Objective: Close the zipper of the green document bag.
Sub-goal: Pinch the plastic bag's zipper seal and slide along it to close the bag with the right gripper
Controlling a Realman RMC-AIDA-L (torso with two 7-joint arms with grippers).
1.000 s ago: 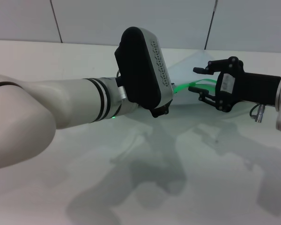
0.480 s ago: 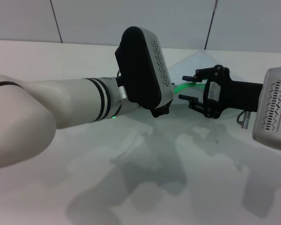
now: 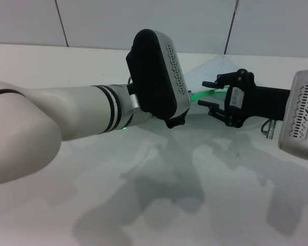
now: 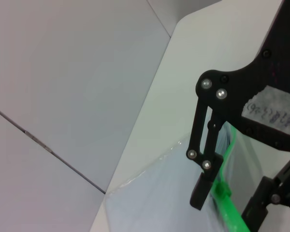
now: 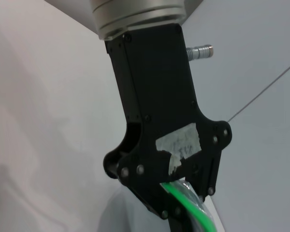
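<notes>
The green document bag [image 3: 216, 68] is a pale translucent pouch lying on the white table [image 3: 205, 174] at the far middle. Its bright green zipper [image 3: 196, 96] arches up off the surface. My right gripper [image 3: 202, 93] reaches in from the right and stands open, one finger on each side of the zipper [image 4: 223, 192], not touching it. My left gripper [image 5: 183, 212] shows in the right wrist view, shut on the zipper [image 5: 182, 194]. In the head view it is hidden behind its black wrist housing [image 3: 156, 72]. I see the green slider between my right gripper's fingers.
My left arm [image 3: 66, 123] crosses the table from the left. A grey panelled wall [image 3: 143, 20] rises behind the table's far edge. Arm shadows fall on the near table surface.
My right gripper slid left along the zipper toward the left arm, then eased back slightly, staying open. The left arm has not moved.
</notes>
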